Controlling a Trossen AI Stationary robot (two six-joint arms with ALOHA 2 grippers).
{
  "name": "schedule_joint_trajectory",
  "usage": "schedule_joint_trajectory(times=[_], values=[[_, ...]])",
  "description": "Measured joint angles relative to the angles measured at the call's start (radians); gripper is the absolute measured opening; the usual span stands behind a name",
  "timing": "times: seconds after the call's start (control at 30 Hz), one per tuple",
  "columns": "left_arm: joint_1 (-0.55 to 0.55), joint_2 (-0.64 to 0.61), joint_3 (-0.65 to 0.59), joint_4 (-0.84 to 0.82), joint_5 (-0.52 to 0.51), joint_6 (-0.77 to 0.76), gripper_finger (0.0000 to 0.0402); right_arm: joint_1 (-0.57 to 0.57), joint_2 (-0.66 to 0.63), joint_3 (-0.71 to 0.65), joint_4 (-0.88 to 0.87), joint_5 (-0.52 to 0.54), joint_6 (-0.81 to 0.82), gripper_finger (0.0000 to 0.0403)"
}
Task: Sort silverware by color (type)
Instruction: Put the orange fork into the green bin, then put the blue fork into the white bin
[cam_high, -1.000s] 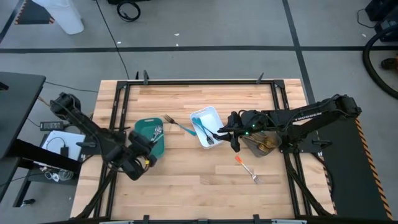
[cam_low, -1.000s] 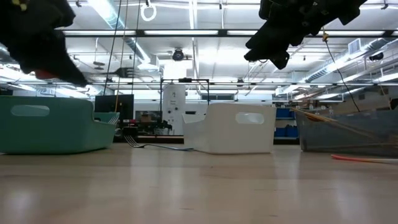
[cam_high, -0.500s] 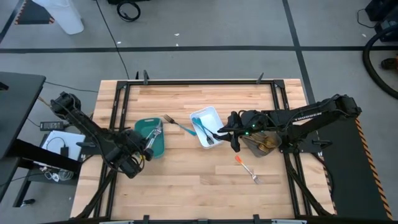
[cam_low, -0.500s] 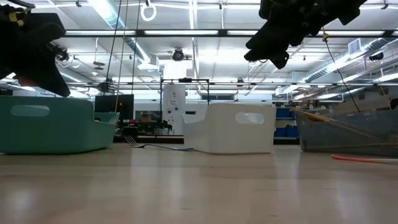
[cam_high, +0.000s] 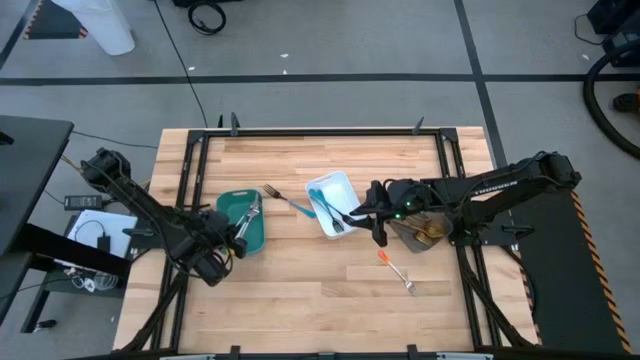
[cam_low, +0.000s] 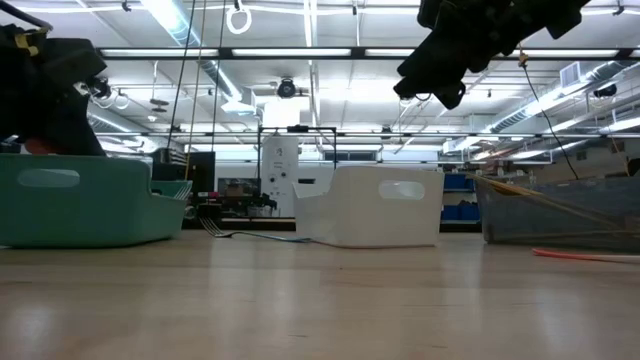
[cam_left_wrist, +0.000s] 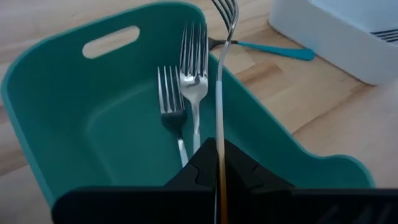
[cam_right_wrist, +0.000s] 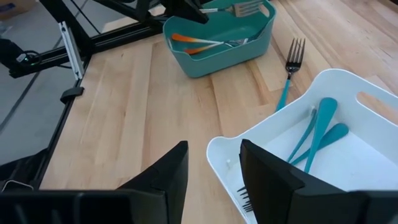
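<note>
My left gripper (cam_left_wrist: 219, 152) is shut on a fork (cam_left_wrist: 221, 74) whose tines (cam_left_wrist: 225, 9) reach out over the teal tray (cam_high: 240, 222). Two more forks (cam_left_wrist: 186, 81) lie in that tray, with an orange handle (cam_right_wrist: 189, 38) beside them. My right gripper (cam_right_wrist: 214, 165) hangs open above the near right corner of the white tray (cam_high: 332, 203), touching nothing. This tray holds blue-handled pieces (cam_right_wrist: 320, 127). A blue-handled fork (cam_high: 286, 201) lies flat on the table between the two trays, and an orange-handled fork (cam_high: 397, 270) lies flat nearer the front edge. My left gripper pinches the fork's thin shaft (cam_left_wrist: 219, 168) between its two fingers, which lie along it. The fork shows edge-on and sticks out past the fingertips, tines foremost. It slants above the teal tray's inside, clear of the tray and the forks in it.
A grey-brown tray (cam_high: 425, 228) with gold pieces stands right of the white tray, under my right arm. Black frame rails (cam_high: 195, 180) run along the table's left and right sides. Bare wood lies toward the front edge.
My left gripper has drawn back a little toward the table's left edge, sunk slightly and rolled about its own axis, turning the held fork with it above the teal tray. My right gripper has kept still.
</note>
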Motion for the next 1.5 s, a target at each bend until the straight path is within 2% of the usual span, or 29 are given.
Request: schedule_joint_trajectory(times=[0.5, 0.87, 1.0, 1.3, 1.5], values=[[0.002, 0.125, 0.000, -0.003, 0.084, -0.035, 0.0015, 0.024, 0.000, 0.000, 0.001, 0.002, 0.000, 0.0150], [0.038, 0.132, 0.000, -0.010, 0.137, -0.084, 0.0027, 0.024, 0.034, 0.000, 0.017, 0.002, 0.000, 0.0150], [0.047, 0.131, 0.001, -0.011, 0.142, -0.055, 0.0049, 0.024, 0.061, 0.000, 0.028, 0.002, 0.006, 0.0150], [0.047, 0.130, 0.015, -0.015, 0.136, 0.018, 0.0143, 0.024, 0.062, 0.000, 0.032, 0.002, 0.008, 0.0150], [0.047, 0.130, 0.076, -0.076, 0.090, 0.113, 0.0155, 0.024, 0.062, 0.000, 0.032, 0.002, 0.019, 0.0150]])
